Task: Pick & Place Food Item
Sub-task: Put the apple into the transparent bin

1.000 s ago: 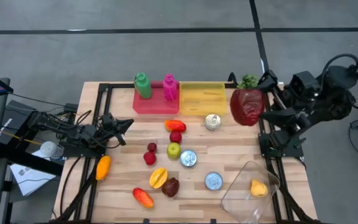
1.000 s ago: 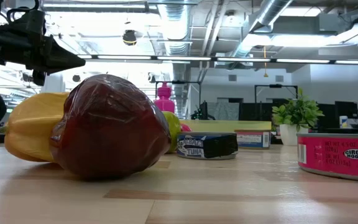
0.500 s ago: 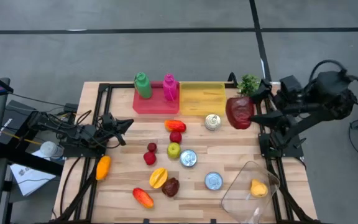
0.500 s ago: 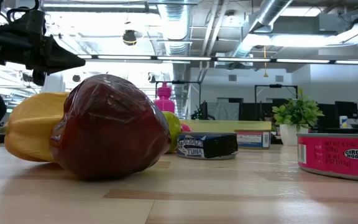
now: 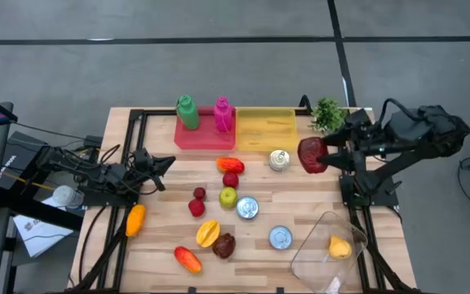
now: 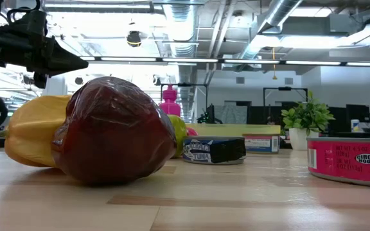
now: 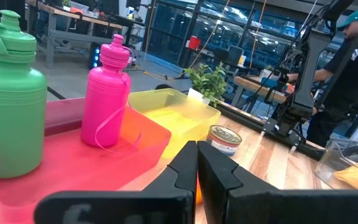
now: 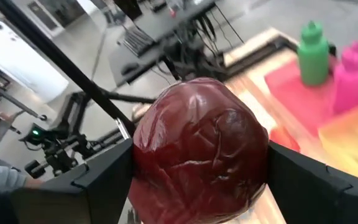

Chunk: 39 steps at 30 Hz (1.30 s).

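A dark red, wrinkled round food item point(image 5: 310, 153) hangs in the air over the table's right side, between the fingers of my right gripper point(image 5: 315, 153); the right wrist view shows that food item point(image 8: 197, 155) filling the gap of the gripper point(image 8: 199, 163). Near the table's front right a clear container point(image 5: 325, 233) lies tilted with a yellow food piece point(image 5: 339, 247) inside. My left gripper point(image 5: 168, 161) waits shut at the table's left, pointing level toward the right; it point(image 7: 197, 152) holds nothing. My right gripper pinches the dark red food item by two opposite sides point(image 8: 143, 163), one finger point(image 8: 104, 180) on each. The fingers reach in from the table's right edge, slanting a little downward. The item is lifted clear of the table, beside the silver can.
A red bin point(image 5: 194, 140) with a green bottle point(image 5: 188, 112) and a pink bottle point(image 5: 223, 114) stands at the far edge beside a yellow bin point(image 5: 265, 129). Three cans point(image 5: 279, 160) point(image 5: 247, 207) point(image 5: 280, 238), several fruits point(image 5: 228, 196) and a small plant point(image 5: 326, 114) share the table.
My right gripper has come down and shifted a little toward the table's left, tipping its fingers downward and rolling at the wrist. The dark red food item has stayed between its fingers and now hangs lower, closer to the silver can.
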Available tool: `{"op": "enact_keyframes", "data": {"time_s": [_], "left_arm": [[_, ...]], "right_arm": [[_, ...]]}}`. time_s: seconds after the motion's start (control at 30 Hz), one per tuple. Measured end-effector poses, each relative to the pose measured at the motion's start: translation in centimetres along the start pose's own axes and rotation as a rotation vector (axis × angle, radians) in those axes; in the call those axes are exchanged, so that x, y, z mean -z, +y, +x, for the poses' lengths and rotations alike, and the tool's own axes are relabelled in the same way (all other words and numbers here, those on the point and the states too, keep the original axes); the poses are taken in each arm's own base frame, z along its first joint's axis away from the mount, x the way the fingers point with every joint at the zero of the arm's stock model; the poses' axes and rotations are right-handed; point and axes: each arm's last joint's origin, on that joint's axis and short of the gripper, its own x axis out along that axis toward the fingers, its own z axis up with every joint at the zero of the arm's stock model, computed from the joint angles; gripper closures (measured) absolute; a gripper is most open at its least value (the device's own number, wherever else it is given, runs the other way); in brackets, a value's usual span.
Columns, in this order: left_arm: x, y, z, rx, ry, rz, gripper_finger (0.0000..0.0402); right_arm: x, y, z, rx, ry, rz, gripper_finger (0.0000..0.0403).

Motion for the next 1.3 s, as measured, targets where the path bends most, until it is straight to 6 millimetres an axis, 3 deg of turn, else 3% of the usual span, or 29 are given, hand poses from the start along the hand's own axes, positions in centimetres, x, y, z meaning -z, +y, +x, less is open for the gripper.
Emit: {"op": "enact_keyframes", "data": {"time_s": [0.2,0.63,0.9,1.3], "left_arm": [[0.0,0.0,0.0,0.000,0.000,0.000,0.0401],[0.0,0.0,0.0,0.000,0.000,0.000,0.0401],[0.0,0.0,0.0,0.000,0.000,0.000,0.0401],[0.0,0.0,0.0,0.000,0.000,0.000,0.0401]], "right_arm": [[0.7,-1.0,-1.0,0.031,0.075,0.061,0.0081],[-2.2,0.2,-4.0,-0.272,-0.218,0.075,0.0081],[-4.7,0.9,-7.1,-0.484,-0.531,-0.088,0.0081],[-5.4,-0.1,-10.4,-0.499,-0.741,-0.277,0.0081]]}}
